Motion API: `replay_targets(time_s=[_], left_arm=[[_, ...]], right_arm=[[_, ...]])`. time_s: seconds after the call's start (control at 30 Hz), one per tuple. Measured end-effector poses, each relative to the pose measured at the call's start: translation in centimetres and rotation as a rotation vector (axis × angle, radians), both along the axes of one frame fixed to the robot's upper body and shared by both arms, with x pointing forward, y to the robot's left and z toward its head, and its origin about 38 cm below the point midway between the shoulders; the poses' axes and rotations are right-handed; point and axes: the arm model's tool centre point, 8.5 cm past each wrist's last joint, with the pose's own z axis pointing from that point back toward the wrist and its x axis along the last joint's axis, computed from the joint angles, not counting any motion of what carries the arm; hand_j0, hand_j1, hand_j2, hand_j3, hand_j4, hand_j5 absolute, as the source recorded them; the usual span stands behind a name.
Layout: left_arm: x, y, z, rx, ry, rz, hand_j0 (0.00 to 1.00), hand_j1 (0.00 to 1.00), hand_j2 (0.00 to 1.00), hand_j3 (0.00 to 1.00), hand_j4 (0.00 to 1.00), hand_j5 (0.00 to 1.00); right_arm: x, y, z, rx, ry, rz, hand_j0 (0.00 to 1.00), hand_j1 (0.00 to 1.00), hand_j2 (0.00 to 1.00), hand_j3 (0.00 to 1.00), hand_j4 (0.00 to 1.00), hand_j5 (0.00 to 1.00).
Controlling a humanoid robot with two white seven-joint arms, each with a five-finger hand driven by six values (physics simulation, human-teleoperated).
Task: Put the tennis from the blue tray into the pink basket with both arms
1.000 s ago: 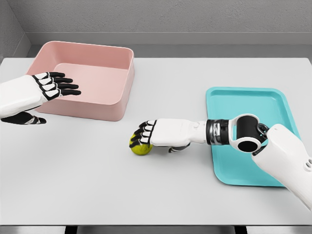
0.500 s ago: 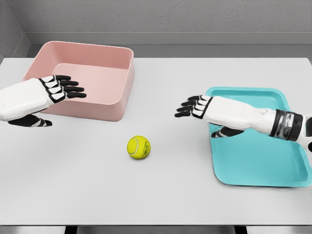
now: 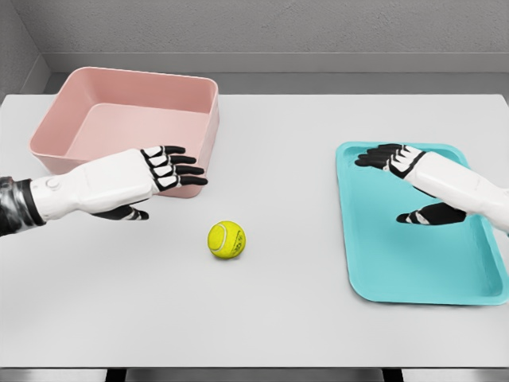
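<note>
The tennis ball [image 3: 227,239] is sitting on the bare white table [image 3: 278,318] just left of the frame's centre, touched by neither hand. The left hand [image 3: 147,179] is hovering up and to the left of it, fingers stretched out flat and holding nothing, in front of the pink basket [image 3: 203,151] at the upper left. The right hand [image 3: 409,175] is hanging over the blue tray [image 3: 421,278] at the right, fingers spread and loose, well apart from the ball.
</note>
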Motion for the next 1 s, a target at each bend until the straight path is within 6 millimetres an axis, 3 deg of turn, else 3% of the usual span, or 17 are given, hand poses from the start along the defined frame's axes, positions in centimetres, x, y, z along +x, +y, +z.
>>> replay_targets(time_s=[0.23, 0.47, 1.0], left_arm=[[-0.1, -3.5, -0.9, 0.017, 0.028, -0.105, 1.0, 1.0, 1.0, 1.0, 1.0, 1.0], [-0.6, -6.0, -2.0, 0.036, 0.066, -0.187, 1.0, 1.0, 1.0, 1.0, 1.0, 1.0], [-0.7, -7.0, -3.8, 0.057, 0.13, -0.22, 1.0, 1.0, 1.0, 1.0, 1.0, 1.0]], right_arm=[[0.6, -1.5, -0.5, 0.047, 0.003, -0.068, 1.0, 1.0, 1.0, 1.0, 1.0, 1.0], [0.7, -1.7, -0.9, 0.063, 0.011, -0.083, 1.0, 1.0, 1.0, 1.0, 1.0, 1.0], [0.7, -1.8, -1.3, 0.072, 0.02, -0.089, 1.0, 1.0, 1.0, 1.0, 1.0, 1.0]])
